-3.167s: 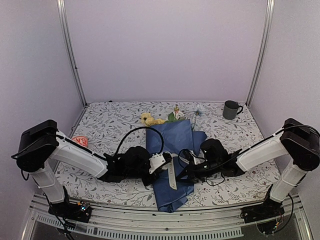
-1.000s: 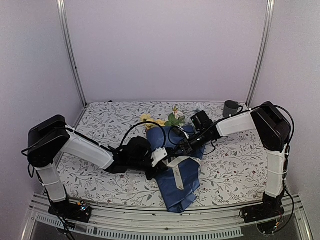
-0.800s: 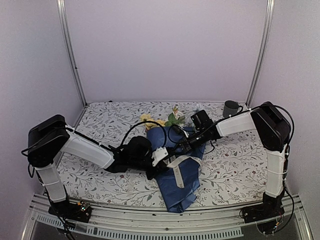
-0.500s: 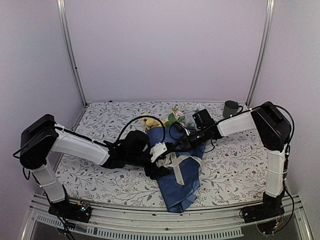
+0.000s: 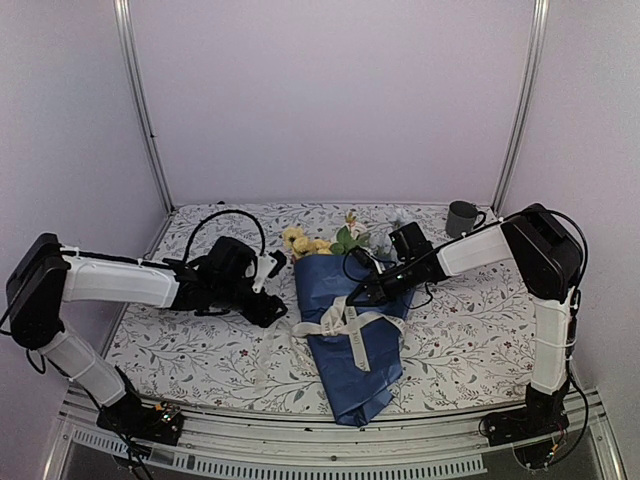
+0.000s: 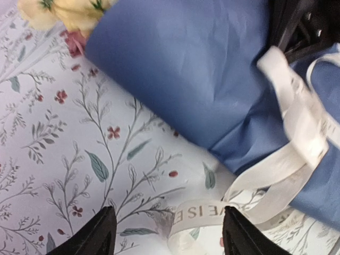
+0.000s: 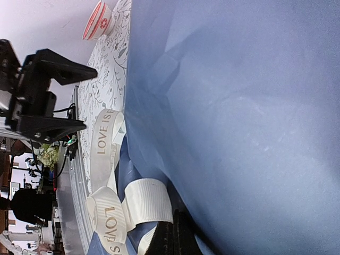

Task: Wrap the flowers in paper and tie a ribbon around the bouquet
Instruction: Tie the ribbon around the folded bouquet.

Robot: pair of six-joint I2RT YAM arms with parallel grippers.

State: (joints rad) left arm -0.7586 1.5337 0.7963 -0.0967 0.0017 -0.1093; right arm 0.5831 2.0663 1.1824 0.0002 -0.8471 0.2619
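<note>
The bouquet lies on the tablecloth, a cone of blue paper with the yellow, white and pink flowers sticking out of its far end. The cream ribbon crosses the cone's middle in loose loops, and one lettered tail trails onto the cloth. My right gripper rests on the cone's middle, shut on a ribbon end. To the left of the bouquet, my left gripper hangs open over the trailing tail without clamping it.
A grey mug stands at the back right corner. A red and white bowl sits on the left side of the table. The metal front rail runs along the near edge.
My left gripper opened, let the ribbon go and drew back to the left, off the bouquet. My right gripper closed on the ribbon and stayed at the cone's middle.
</note>
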